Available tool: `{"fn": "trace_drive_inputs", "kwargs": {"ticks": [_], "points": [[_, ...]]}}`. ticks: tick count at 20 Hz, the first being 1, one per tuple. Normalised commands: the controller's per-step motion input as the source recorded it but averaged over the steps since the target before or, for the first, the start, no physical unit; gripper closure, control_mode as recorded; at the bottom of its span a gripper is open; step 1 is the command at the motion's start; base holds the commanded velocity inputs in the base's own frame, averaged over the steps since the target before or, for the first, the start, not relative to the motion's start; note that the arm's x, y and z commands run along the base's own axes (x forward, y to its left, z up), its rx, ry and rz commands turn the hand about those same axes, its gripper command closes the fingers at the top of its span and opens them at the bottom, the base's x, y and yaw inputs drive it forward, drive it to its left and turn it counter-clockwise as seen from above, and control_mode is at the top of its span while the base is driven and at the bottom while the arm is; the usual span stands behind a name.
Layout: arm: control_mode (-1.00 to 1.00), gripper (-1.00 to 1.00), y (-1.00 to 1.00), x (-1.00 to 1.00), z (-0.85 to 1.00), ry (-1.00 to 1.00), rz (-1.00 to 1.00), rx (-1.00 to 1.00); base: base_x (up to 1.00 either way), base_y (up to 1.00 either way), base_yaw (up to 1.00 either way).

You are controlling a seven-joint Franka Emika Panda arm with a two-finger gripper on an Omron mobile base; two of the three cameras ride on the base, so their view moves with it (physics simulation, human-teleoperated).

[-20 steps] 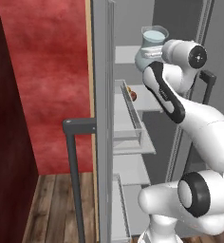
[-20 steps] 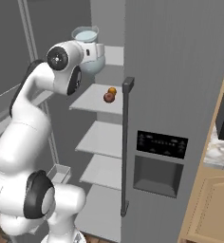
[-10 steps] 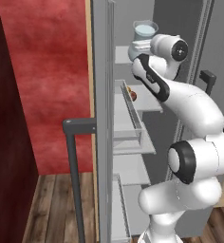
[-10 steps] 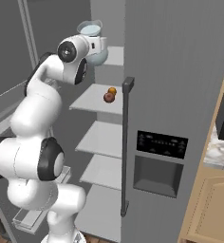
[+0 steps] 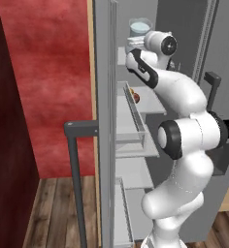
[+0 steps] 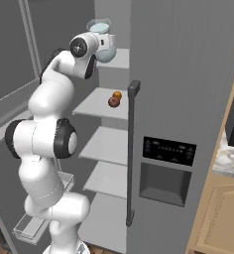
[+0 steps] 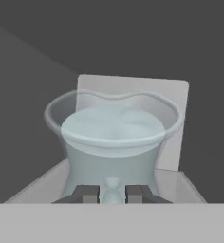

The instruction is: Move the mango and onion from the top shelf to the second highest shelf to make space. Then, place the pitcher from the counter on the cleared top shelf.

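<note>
Claw (image 7: 112, 193) grips pitcher (image 7: 113, 142) — mango (image 6: 117, 94), onion (image 6: 113, 101) shelf below.

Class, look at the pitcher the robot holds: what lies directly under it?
The pitcher sits over the top shelf, a pale grey slab. Whether its base touches the shelf is hidden by the arm and end effector.

Translucent glossy glass pitcher (image 7: 113, 137) — matt pale grey top shelf (image 6: 120, 59)

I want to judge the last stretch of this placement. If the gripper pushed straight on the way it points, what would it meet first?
The pitcher: the gripper has its fingertips on either side of the pitcher's handle, apparently holding it. Beyond it comes the fridge's back wall, though depth there is unclear.
</note>
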Motion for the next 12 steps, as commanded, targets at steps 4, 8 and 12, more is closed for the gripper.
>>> {"fn": "trace_drive_inputs", "kwargs": {"ticks": [4,8,12], "points": [[-1.00,1.00,0.00,0.83,0.00,0.02,-0.01,0.00,0.00,0.00,0.00],[-1.00,1.00,0.00,0.82,-0.01,0.04,-0.01,0.00,0.00,0.00,0.00],[-1.00,1.00,0.00,0.76,-0.12,0.09,-0.04,-0.04,0.00,0.00,0.00]]}}
